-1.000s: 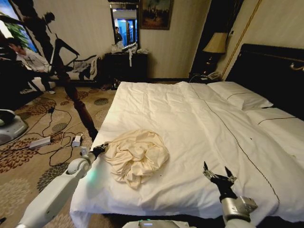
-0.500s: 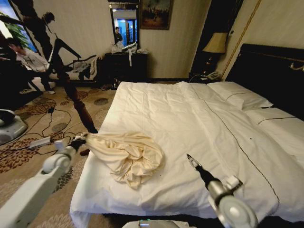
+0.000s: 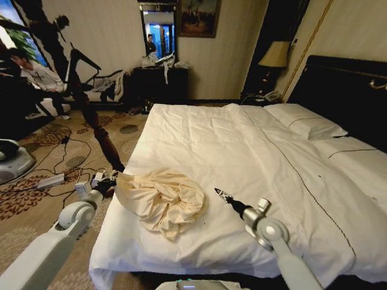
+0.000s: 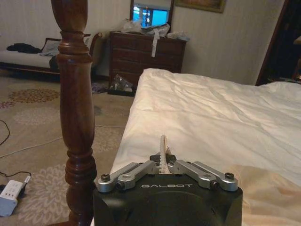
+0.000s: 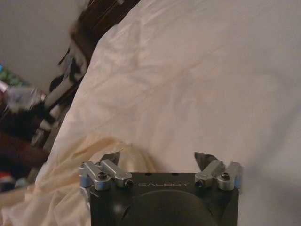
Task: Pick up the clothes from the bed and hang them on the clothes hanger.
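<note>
A dark dresser (image 3: 160,84) stands against the far wall under a mirror (image 3: 159,30), with a framed picture (image 3: 198,17) beside it. A lamp (image 3: 275,55) sits by the headboard. A turned wooden post (image 4: 76,108) rises from the patterned carpet (image 3: 36,199). Cables (image 3: 72,160) and a white power strip (image 3: 50,180) lie on the floor.

**Clearance Around the Wooden Bedpost**

The wooden bedpost (image 3: 97,130) stands upright at the bed's (image 3: 254,157) left edge and is the main obstruction. The left gripper (image 3: 109,183) sits just beside its base, closed on a fold of the clothes (image 3: 160,199). Cables (image 3: 66,163) and a power strip (image 3: 49,180) lie on the carpet left of the post. Right of the post, beyond the clothes, open duvet offers free passage; the right gripper (image 3: 219,193) hovers there, jaws parted.
</note>
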